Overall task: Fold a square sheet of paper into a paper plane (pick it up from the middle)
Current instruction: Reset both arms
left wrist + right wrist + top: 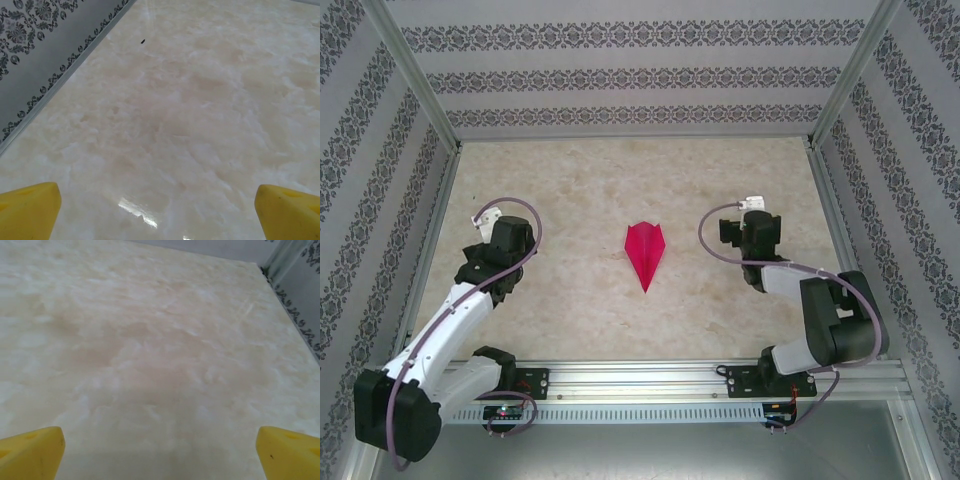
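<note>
The square sheet of paper, magenta-pink, lies folded into a pointed paper plane (646, 253) at the middle of the table, its tip toward the near edge. My left gripper (492, 222) is well to its left, apart from it. In the left wrist view the left gripper (157, 212) is open, yellow fingertips (30, 210) wide apart over bare tabletop. My right gripper (748, 220) is well to the right of the plane. The right gripper (160, 450) is open too, with yellow fingertips (287, 450) at the frame corners and nothing between them.
The beige marbled table (570, 180) is fenced by patterned walls (620, 70) and metal posts on three sides. A metal rail (650, 380) with both arm bases runs along the near edge. A small dark speck (143, 42) lies near the left wall.
</note>
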{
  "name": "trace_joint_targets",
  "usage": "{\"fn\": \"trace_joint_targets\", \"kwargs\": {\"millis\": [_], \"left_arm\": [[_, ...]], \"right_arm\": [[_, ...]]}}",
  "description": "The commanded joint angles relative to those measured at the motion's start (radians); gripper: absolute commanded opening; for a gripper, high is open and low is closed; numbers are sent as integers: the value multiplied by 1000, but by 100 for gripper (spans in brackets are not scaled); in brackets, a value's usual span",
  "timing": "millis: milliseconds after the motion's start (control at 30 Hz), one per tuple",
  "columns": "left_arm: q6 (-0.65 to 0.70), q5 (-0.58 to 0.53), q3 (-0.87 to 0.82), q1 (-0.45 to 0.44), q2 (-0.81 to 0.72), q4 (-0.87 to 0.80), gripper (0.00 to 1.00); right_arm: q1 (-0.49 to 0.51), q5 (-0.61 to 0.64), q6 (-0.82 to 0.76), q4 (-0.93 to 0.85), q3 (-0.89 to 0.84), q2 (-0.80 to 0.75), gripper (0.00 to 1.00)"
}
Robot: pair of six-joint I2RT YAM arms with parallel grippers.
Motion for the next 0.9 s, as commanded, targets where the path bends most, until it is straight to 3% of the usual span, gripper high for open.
{"fn": "trace_joint_targets", "kwargs": {"millis": [0, 100, 133, 167, 233, 300, 533, 633, 733, 800, 867], "left_arm": [[50, 39, -7, 30, 17, 113, 100], [59, 60, -15, 49, 45, 167, 100], [69, 63, -15, 52, 57, 182, 100], [84, 68, -13, 56, 72, 195, 100], [109, 76, -11, 65, 95, 221, 100], [124, 73, -22, 81, 108, 261, 100], [251, 81, -102, 149, 147, 484, 100], [314, 220, -177, 168, 245, 745, 100], [332, 237, -151, 168, 351, 768, 100], [361, 233, -211, 169, 393, 945, 100], [375, 244, -217, 169, 392, 989, 100]], "right_arm": [[-110, -248, 20, 400, -155, -49, 98], [-124, -234, 52, 712, -190, 139, 98], [-126, -207, 56, 553, -146, 79, 98], [-130, -152, 80, 276, -50, 34, 98], [-162, -154, 118, 493, -100, 97, 98], [-153, -83, 132, 435, -101, 62, 98], [-143, -119, 104, 392, -79, 63, 98], [-143, -119, 103, 388, -79, 61, 98], [-143, -120, 103, 388, -78, 60, 98], [-143, -119, 104, 388, -78, 60, 98], [-143, -120, 102, 387, -78, 60, 98]]}}
